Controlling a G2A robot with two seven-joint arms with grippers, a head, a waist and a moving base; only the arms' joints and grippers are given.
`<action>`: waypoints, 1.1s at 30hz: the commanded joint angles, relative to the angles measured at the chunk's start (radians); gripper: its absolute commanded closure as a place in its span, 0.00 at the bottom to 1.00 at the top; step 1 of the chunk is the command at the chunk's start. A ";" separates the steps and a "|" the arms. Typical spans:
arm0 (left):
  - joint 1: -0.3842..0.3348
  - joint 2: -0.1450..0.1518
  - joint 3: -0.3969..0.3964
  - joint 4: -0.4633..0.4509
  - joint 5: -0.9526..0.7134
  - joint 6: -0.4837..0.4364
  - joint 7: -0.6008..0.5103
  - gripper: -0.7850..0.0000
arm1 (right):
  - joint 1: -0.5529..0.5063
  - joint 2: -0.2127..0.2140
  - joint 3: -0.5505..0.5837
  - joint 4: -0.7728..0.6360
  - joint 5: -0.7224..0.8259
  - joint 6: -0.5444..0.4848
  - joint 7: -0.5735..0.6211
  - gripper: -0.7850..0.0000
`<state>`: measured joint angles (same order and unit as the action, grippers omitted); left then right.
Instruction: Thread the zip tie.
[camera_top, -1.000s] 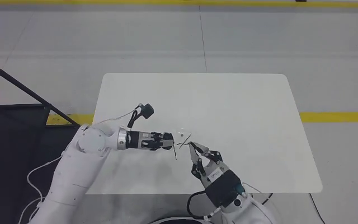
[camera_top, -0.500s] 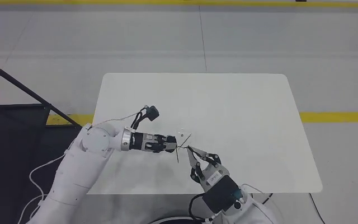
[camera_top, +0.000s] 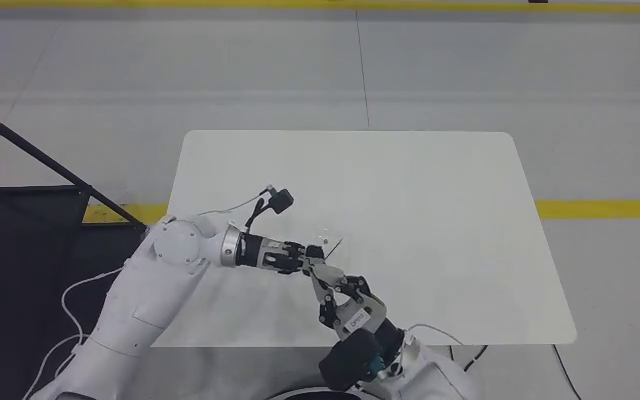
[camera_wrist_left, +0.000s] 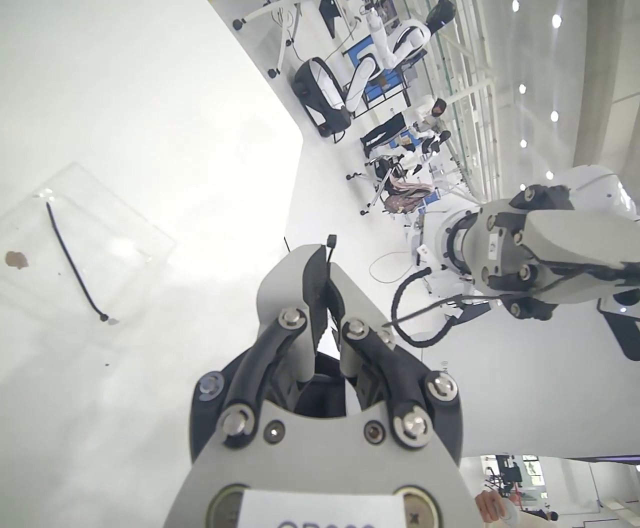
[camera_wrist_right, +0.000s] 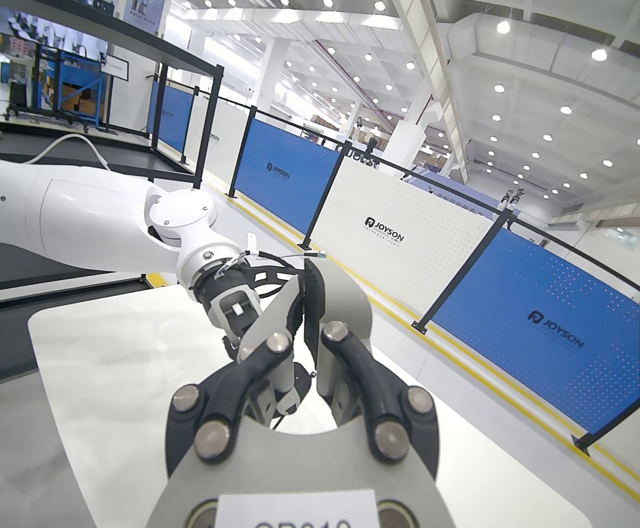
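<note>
left gripper pinches the zip tie at its head, right gripper pinches the tail. aligning step, i'd say; next the tip must find the head's slot.

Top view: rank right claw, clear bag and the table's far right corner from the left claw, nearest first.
1. Right claw, close beside the left claw.
2. Clear bag, on the table just beyond.
3. Far right corner, across the table.
</note>
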<state>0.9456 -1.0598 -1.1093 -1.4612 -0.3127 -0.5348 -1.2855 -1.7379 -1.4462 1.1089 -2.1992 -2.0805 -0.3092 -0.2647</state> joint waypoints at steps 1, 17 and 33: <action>-0.004 0.009 0.005 0.006 -0.008 -0.005 0.005 1.00 | -0.002 0.003 -0.005 0.000 -0.009 0.016 -0.009 1.00; -0.028 0.057 0.072 0.021 -0.021 -0.022 0.022 1.00 | 0.011 0.015 -0.042 0.025 -0.056 0.150 0.046 1.00; -0.028 0.057 0.072 0.021 -0.021 -0.022 0.022 1.00 | 0.035 0.029 -0.066 0.033 -0.086 0.169 0.096 1.00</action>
<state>0.9180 -1.0028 -1.0371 -1.4398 -0.3339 -0.5569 -1.2633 -1.7033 -1.4180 1.0439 -2.1659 -2.1654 -0.1429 -0.1704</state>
